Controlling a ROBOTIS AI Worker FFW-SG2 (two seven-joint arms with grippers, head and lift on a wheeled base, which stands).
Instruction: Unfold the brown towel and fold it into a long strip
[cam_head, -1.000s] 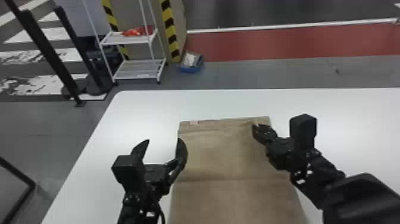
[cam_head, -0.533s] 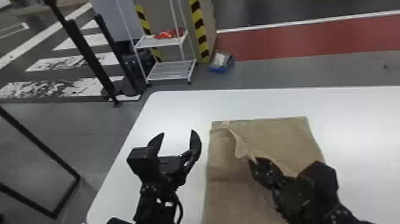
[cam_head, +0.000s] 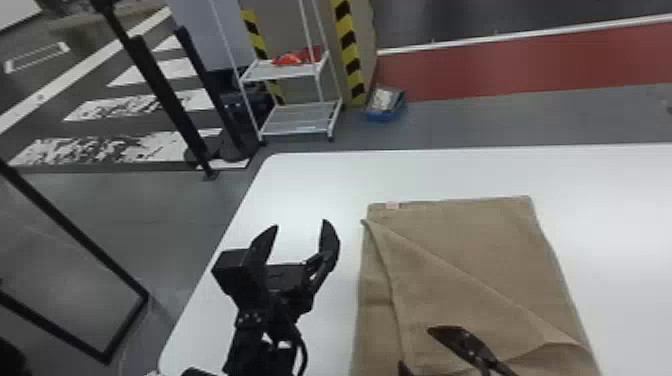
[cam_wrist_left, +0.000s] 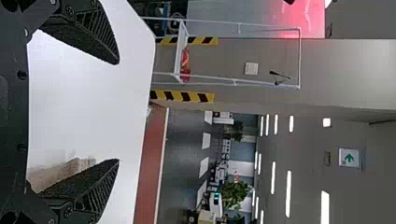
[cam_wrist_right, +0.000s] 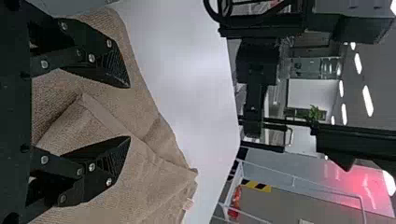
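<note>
In the head view the brown towel lies on the white table, its upper layer turned over in a slanting fold with one corner at the towel's left edge, just below the small tag. My right gripper is over the towel's near part at the bottom edge. The right wrist view has that gripper open, with towel beneath and beyond its fingers and nothing held. To the towel's left, my left gripper stands open above the table. In the left wrist view, this gripper has nothing between its fingers.
The white table has its left edge beside my left arm. Past the far edge stand a white wire shelf and a blue bin on the floor. Black frame posts rise at the left.
The head view has shifted. My right gripper has drawn back toward the near side and let go of the towel layer, which now lies folded over. My left gripper stays open.
</note>
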